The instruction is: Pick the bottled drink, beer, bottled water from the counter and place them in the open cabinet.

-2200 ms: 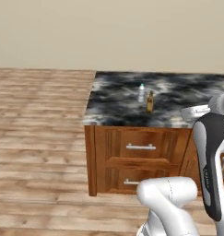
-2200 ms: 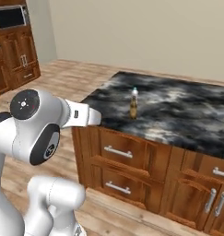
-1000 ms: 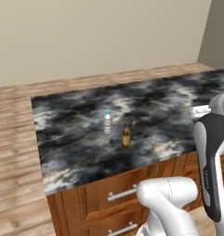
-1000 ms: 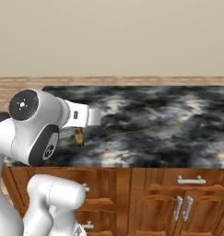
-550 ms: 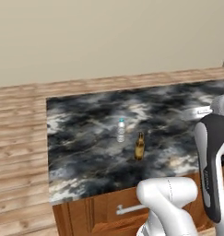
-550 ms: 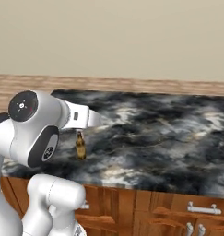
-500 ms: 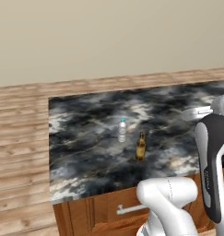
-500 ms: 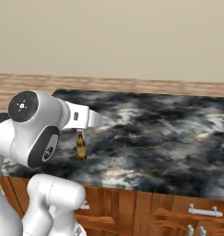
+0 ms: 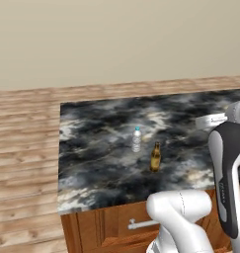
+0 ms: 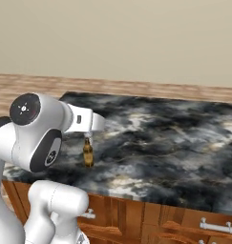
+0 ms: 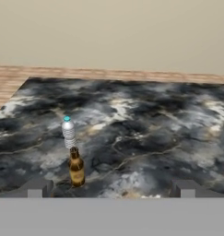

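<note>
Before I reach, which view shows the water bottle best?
The left base view: the water bottle stands whole and unobstructed on the counter, just behind and left of the beer. The hand view also shows it, its base overlapped by the beer. In the right base view the arm covers it, so I can't make it out.

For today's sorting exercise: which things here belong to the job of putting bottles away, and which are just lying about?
Belong to the job:
- water bottle
- beer bottle
- counter

Just there:
- drawer handle
- wooden floor
- beige wall
</note>
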